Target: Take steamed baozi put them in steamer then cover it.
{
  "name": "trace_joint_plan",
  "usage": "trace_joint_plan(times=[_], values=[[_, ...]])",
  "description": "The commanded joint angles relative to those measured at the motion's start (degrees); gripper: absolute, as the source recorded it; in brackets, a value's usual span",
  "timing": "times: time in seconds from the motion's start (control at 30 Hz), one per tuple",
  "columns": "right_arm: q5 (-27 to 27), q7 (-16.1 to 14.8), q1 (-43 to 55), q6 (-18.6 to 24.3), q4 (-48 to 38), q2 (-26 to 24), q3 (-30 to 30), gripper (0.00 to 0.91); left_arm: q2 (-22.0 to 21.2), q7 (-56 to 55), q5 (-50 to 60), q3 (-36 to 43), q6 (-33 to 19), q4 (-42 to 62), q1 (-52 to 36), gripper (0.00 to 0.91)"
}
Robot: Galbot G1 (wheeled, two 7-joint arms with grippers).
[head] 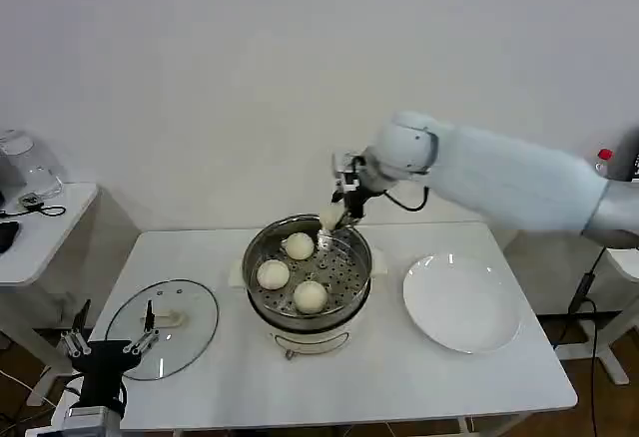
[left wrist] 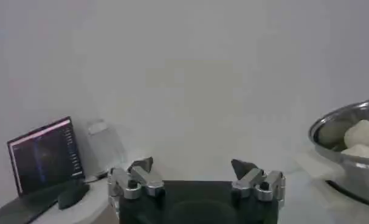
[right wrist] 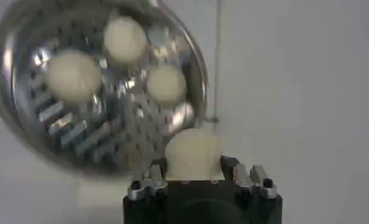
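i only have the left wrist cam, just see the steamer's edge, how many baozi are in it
Observer: Three baozi lie in the steamer.
Operator: wheres the fourth
Observer: The right hand is shut on the fourth baozi, at the steamer's far rim.
Operator: and the cover
Observer: The cover lies flat on the table, left of the steamer, just beyond your open left hand.

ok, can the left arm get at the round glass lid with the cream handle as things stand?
Probably yes. The left gripper sits open at the table's near left corner, right by the round glass lid, which lies flat with its cream handle uncovered. The right gripper is busy over the steel steamer basket.
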Motion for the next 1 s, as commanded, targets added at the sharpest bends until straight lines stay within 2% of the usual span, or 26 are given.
trace_joint_plan(times=[0.03,0.27,0.53,1.0], values=[[6.05,4.87,-2.83,-6.74,0.09,5.19,-3.14,0.605,0.02,0.00,0.00,-0.07,-0.01,0.08,-0.08,0.907],[4.23,4.34,-5.56,-6.21,-0.33,3.01,-4.04,0.605,0.20,0.03,-0.08,-0.16,-0.02,0.44,-0.30,0.907],[1.88,3.60,-7.63,-5.49,-2.41,2.94,-3.62,0.605,0.12,0.02,-0.12,-0.03,-0.07,0.79,-0.42,0.907],[0.74,3.24,-8.87,-5.07,-3.36,3.65,-3.35,0.605,0.14,0.03,-0.22,-0.22,-0.14,0.93,-0.45,0.907]])
